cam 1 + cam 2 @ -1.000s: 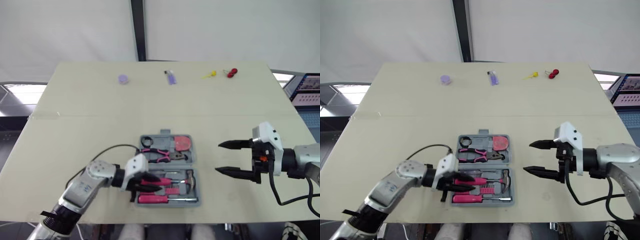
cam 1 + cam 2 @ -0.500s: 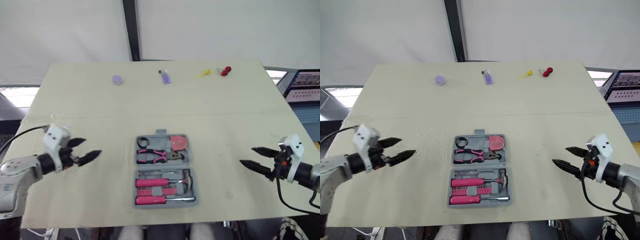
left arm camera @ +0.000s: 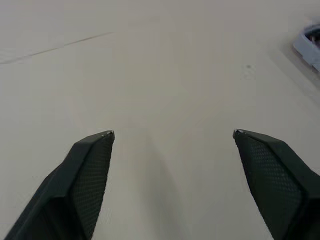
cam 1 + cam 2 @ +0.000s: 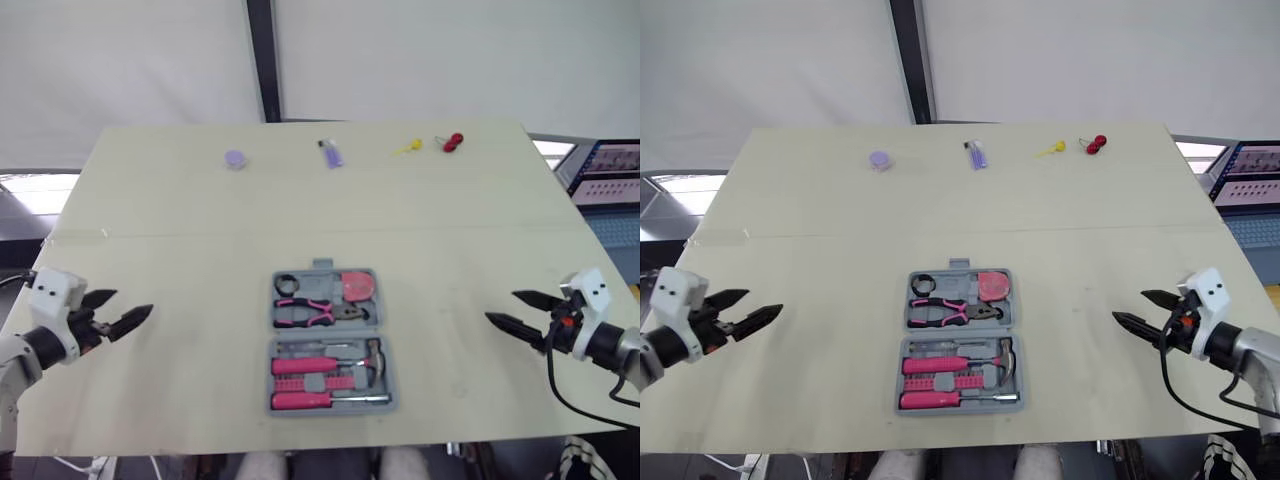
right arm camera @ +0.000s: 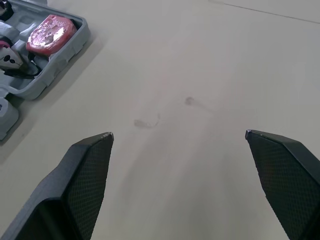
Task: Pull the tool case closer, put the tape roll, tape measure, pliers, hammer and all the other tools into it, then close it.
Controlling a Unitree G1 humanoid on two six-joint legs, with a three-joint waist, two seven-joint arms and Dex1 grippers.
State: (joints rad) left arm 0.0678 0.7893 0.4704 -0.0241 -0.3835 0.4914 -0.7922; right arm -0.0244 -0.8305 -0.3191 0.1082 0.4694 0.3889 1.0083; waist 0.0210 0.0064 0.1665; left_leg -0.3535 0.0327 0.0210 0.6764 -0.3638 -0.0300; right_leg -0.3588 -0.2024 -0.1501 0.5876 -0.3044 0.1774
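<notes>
The grey tool case lies open at the front middle of the table. Its far half holds a black tape roll, a red tape measure and pink pliers. Its near half holds a hammer and pink screwdrivers. My left gripper hovers open and empty near the table's left edge, far from the case. My right gripper is open and empty to the right of the case. The right wrist view catches the case's wall and the tape measure.
Along the table's far edge lie a purple cap, a purple lighter, a yellow item and a red item. A screen stands beyond the right edge. Bare tabletop surrounds the case on both sides.
My left gripper left the case's near half and drew back far to the left edge. My right gripper pulled away to the right, then stayed nearly still. The case has not moved.
</notes>
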